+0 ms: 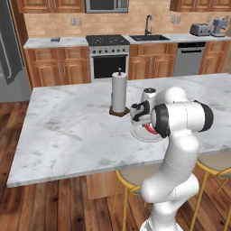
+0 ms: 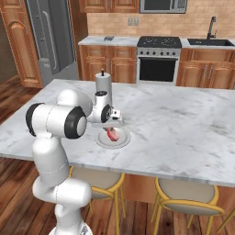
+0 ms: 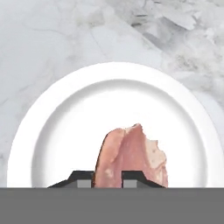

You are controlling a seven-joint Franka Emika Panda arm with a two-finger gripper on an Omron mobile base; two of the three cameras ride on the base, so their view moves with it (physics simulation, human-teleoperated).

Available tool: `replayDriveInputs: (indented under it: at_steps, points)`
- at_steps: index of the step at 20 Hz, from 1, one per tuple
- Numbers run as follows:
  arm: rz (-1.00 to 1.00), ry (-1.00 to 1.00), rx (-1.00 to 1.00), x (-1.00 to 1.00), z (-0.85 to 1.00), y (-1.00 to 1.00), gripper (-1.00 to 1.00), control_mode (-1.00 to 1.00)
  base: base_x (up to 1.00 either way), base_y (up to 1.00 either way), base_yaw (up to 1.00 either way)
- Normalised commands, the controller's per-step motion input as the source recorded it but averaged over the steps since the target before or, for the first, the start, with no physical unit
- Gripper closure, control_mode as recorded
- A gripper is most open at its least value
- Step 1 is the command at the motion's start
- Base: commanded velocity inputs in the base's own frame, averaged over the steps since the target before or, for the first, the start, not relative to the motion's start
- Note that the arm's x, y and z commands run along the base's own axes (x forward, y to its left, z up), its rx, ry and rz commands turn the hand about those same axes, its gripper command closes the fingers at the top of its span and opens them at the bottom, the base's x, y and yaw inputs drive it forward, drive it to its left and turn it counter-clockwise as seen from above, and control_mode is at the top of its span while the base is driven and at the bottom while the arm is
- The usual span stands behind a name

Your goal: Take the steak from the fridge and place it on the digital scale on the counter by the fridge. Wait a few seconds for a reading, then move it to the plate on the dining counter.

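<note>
One step remains: on the broad white-grey marble bench (image 1: pixel 67 131), near its front edge, lower onto the small round white plate (image 3: pixel 65 131) and release gently. The flat pinkish-red raw steak (image 3: pixel 131 157) hangs above the plate's middle, clamped in the tool (image 3: pixel 108 179).

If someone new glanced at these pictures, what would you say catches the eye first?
Probably the pinkish-red steak, pinched between the fingertips of the tool and hanging just over the middle of the white plate. Next comes the broad marble dining counter that the plate sits on, with a paper towel roll standing just beyond it.
</note>
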Motion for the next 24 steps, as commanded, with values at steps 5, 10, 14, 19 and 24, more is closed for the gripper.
replayDriveInputs:
  at_steps: [5,10,14,19,24]
  points:
    - [0.01,-0.09,-0.09,-0.03,-0.28,-0.02,-1.0,-1.0,0.0,0.0,0.0]
    - [0.05,-0.07,0.0,0.23,-0.22,-0.01,-1.0,-1.0,0.0,0.0,0.0]
    - [0.07,-0.11,0.0,-0.03,0.01,0.0,-1.0,-1.0,0.0,0.0,0.0]
    - [0.12,-0.21,0.03,-0.41,0.74,0.0,-1.0,-1.0,0.0,0.0,0.0]
    - [0.14,-0.22,0.11,-0.53,1.0,0.0,-1.0,-1.0,0.0,0.0,0.0]
